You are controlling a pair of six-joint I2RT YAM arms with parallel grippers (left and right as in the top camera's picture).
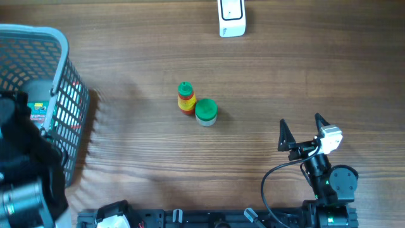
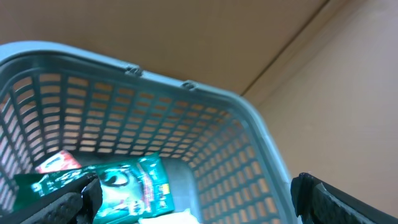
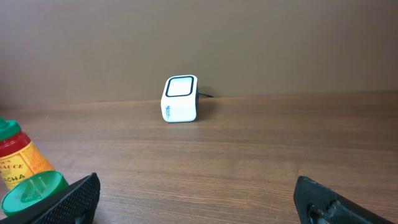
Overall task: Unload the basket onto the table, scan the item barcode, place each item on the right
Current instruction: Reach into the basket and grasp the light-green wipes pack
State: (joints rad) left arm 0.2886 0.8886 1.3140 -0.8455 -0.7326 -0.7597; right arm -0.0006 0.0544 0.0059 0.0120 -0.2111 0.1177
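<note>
The white barcode scanner (image 1: 231, 18) stands at the table's far edge; in the right wrist view the scanner (image 3: 180, 99) faces me, straight ahead. My left gripper (image 2: 199, 202) hangs open over the grey basket (image 2: 186, 87), high above a green packet (image 2: 134, 186) lying inside. A red packet (image 2: 57, 162) peeks out behind it. My right gripper (image 1: 300, 123) is open above bare wood at the front right, holding nothing. Which item carries the barcode I cannot tell.
A red sauce bottle (image 1: 185, 99) with a green cap and a green-lidded jar (image 1: 205, 112) stand together mid-table, left of the right gripper (image 3: 199, 199). The basket (image 1: 60, 38) fills the far left. The left arm (image 1: 19, 164) covers its near side.
</note>
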